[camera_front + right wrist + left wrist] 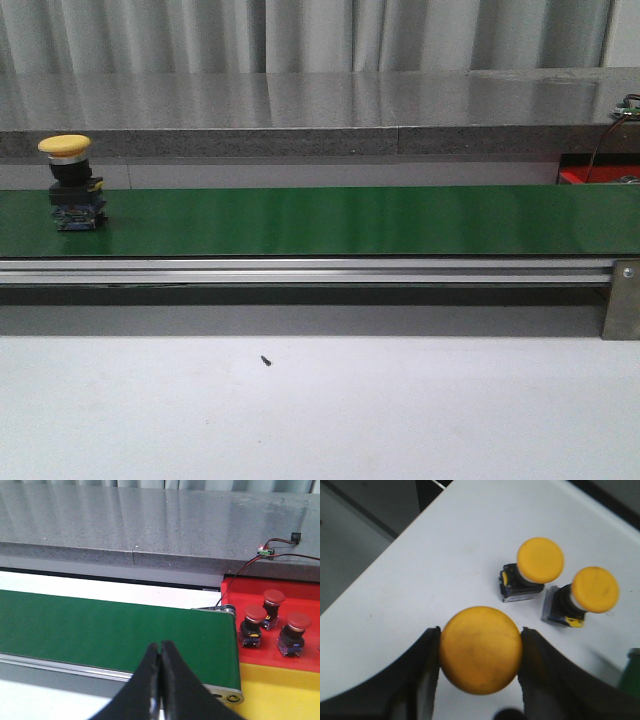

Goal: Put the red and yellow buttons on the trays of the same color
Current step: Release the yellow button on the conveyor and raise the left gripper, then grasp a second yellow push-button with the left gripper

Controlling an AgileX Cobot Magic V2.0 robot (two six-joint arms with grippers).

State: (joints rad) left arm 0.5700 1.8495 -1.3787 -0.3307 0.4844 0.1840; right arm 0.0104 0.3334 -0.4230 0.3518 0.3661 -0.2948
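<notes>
My left gripper (480, 631) is shut on the cap of a yellow button (480, 652), held over a white surface (445, 555). Two more yellow buttons (540, 560) (594, 590) stand on that surface just beyond. Another yellow button (68, 180) stands upright at the left end of the green belt (330, 220). My right gripper (160, 647) is shut with nothing in it, above the belt's (100, 630) near edge. Three red buttons (255, 616) (274, 598) (298, 623) stand on the red tray (265, 652). The yellow tray (285, 695) lies beside it. Neither gripper shows in the front view.
A grey stone ledge (300, 115) runs behind the belt, and an aluminium rail (300, 270) runs along its front. A corner of the red tray (578, 176) shows at the belt's right end. Wires and a small circuit board (265, 551) sit on the ledge. White table (320, 410) lies in front.
</notes>
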